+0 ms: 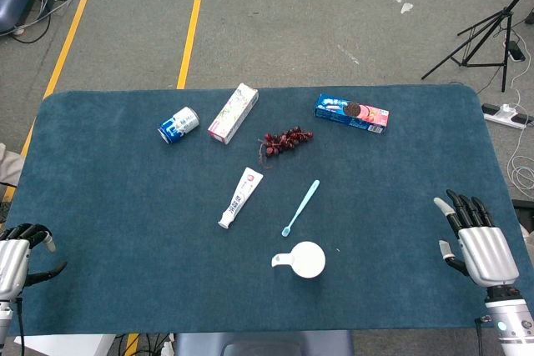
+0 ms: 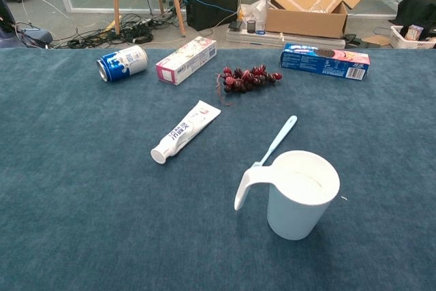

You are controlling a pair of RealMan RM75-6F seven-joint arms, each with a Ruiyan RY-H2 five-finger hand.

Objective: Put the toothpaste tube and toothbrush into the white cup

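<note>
nearest the robot, both hands sit at the front corners of the table, well apart from everything. the left hand (image 1: 18, 249) holds nothing, its dark fingers curled loosely inward. the right hand (image 1: 477, 241) is empty too, fingers straight and spread, pointing up the table.

between them, near the front edge, the white cup (image 2: 302, 194) stands upright, handle toward the robot's left, and looks empty. just beyond it lies the light blue toothbrush (image 2: 276, 141), flat on the cloth, its head end close to the cup's handle. to its left, a little apart, the toothpaste tube (image 2: 186, 131) lies flat, cap end toward the robot. by the look of it the task has not begun: both items are still to be picked up and dropped in the cup.

further back sit a bunch of dark red grapes (image 2: 246, 78), a pink and white box (image 2: 187, 60), a blue can (image 2: 122, 63) on its side, and a blue biscuit packet (image 2: 325, 60).

the table (image 1: 108, 206) is covered in dark blue-green felt. beyond it is grey floor with yellow tape lines, loose cables, a tripod and an open cardboard box.
</note>
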